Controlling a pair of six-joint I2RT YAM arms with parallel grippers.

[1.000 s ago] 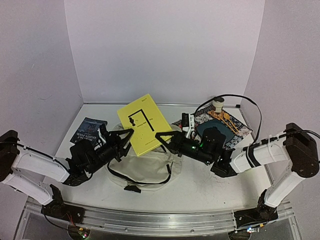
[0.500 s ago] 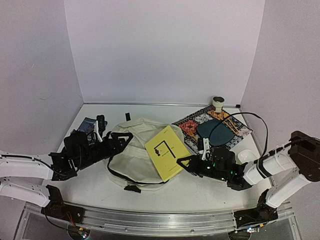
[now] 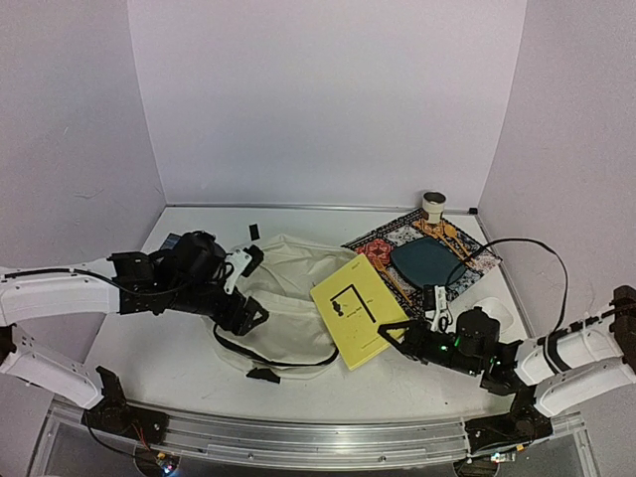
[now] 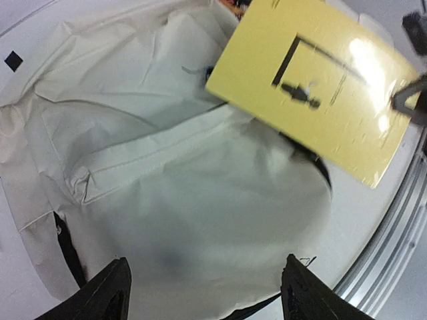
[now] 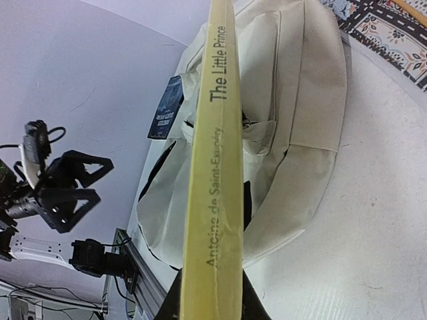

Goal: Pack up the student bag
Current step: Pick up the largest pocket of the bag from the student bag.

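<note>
Here there are two pincers, one student bag, two books, one patterned mat, one teal pad lying on that mat, and one small pale cup at the mat's far corner. The left pincer hangs with its fingers spread wide and holds nothing. The bag lies flat on the tabletop directly under it and fills the space between its two fingertips in the left wrist view. The bag sits between the two pincers. Its long axis seems to run from the near edge toward the back wall, with the black strap loop at the near end, though the soft shape makes this hard to judge. The right pincer is clamped on the near edge of the yellow book, whose far end overlaps the side of the bag nearest that pincer. Its spine reads "The Little Prince" and "Antoine de Saint-Exupéry", and the cover bears a small black figure drawing. The dark book lies beyond the left pincer, beside the bag; its white lettering is too small to read.
</note>
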